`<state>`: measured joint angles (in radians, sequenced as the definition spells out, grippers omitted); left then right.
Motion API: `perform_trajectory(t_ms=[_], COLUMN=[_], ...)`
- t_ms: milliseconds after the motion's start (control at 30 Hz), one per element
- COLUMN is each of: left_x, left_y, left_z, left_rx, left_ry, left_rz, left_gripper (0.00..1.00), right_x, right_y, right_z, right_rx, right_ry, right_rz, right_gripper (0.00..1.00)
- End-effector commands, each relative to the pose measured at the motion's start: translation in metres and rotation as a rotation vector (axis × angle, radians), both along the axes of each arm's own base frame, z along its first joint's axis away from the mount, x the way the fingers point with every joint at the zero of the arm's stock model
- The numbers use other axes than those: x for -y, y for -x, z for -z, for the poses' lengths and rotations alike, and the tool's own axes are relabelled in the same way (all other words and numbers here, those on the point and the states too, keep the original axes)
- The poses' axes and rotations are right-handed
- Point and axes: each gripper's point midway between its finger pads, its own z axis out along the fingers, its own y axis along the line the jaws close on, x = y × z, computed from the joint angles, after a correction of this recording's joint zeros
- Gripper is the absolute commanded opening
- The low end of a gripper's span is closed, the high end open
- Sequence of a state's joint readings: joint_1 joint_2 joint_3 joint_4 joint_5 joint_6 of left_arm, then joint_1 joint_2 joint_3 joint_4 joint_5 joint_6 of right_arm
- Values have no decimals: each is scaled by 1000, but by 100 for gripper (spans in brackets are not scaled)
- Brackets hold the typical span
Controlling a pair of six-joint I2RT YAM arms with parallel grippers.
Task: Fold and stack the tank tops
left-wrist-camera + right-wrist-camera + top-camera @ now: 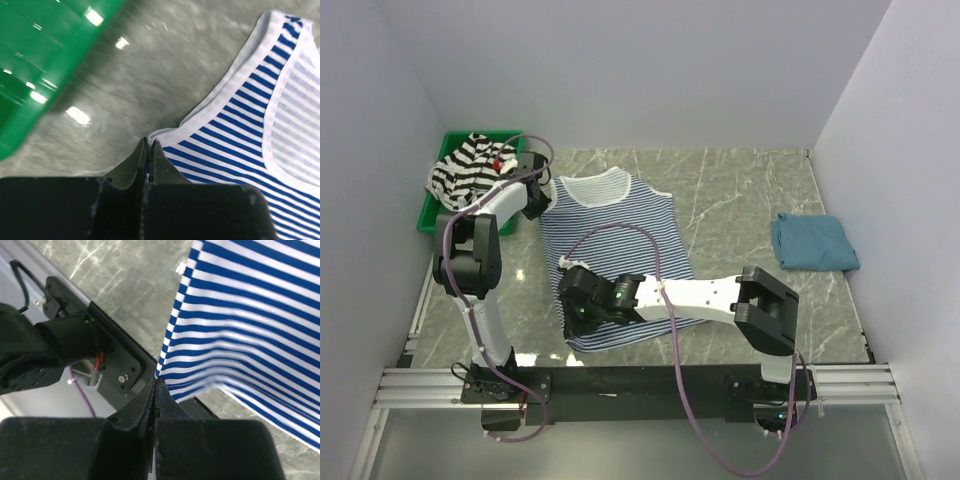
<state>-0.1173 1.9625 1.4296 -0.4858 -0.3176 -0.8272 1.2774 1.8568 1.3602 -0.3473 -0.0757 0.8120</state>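
The thin blue-and-white striped tank top [615, 250] lies spread in the middle of the table. My left gripper [535, 205] is shut on its left armhole edge, at the underarm; in the left wrist view my left gripper [148, 145] pinches the white hem of the striped tank top [240, 130]. My right gripper [578, 312] is shut on its bottom left corner; in the right wrist view my right gripper [156, 381] holds the hem of the striped tank top [240, 330] lifted. The wide black-and-white striped tank top [470, 165] lies bunched in the green bin [438, 210]. The teal tank top [812, 242] lies folded at the right.
The green bin stands at the back left corner, and its wall shows in the left wrist view [45, 65]. The black mounting rail [640, 380] runs along the near edge. White walls close in the table on three sides.
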Motion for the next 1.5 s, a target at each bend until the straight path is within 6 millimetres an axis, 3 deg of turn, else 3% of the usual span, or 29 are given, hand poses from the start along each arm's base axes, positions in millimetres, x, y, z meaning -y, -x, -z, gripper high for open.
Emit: perform_trajectory(t_ms=[0, 67, 100, 233, 467, 700, 1167, 1200, 1267, 1300, 1333, 1400, 1433, 1467], left_x=[-13, -7, 1, 26, 76, 119, 144, 145, 149, 150, 153, 155, 155, 152], left_y=[-16, -23, -29, -41, -53, -58, -57, -57, -56, -57, -61, -60, -63, -61], left_z=[-52, -59, -67, -59, -53, -43, -34, -33, -34, -36, -48, -56, -71, -72], left_rx=[101, 114, 132, 106, 117, 113, 118, 115, 123, 132, 177, 203, 247, 248], left_ry=[-66, -59, -52, -58, -38, -31, -1, 1, 17, 22, 34, 47, 54, 58], left_rz=[-4, 14, 28, 70, 138, 204, 260, 267, 285, 296, 306, 331, 330, 319], left_gripper=[1, 1, 0, 1, 1, 0, 1, 2, 19, 28, 47, 64, 66, 67], right_x=[-11, -4, 4, 28, 73, 95, 115, 116, 120, 121, 125, 135, 140, 148], right_y=[6, -2, -3, -18, -23, -23, -20, -20, -20, -23, -23, -27, -31, -32], right_z=[-19, -22, -14, -17, 8, 25, 48, 48, 50, 45, 44, 36, 35, 36], right_rx=[-40, -60, -68, -60, -91, -98, -108, -109, -104, -91, -80, -46, -27, -13], right_ry=[-74, -96, -87, -107, -87, -72, -33, -32, -21, -27, -22, -21, -14, 8], right_rz=[-46, -24, -13, 52, 144, 202, 269, 271, 277, 289, 298, 328, 351, 369], right_gripper=[0, 0, 0, 0, 0, 0, 0, 0, 9, 15, 27, 37, 41, 42])
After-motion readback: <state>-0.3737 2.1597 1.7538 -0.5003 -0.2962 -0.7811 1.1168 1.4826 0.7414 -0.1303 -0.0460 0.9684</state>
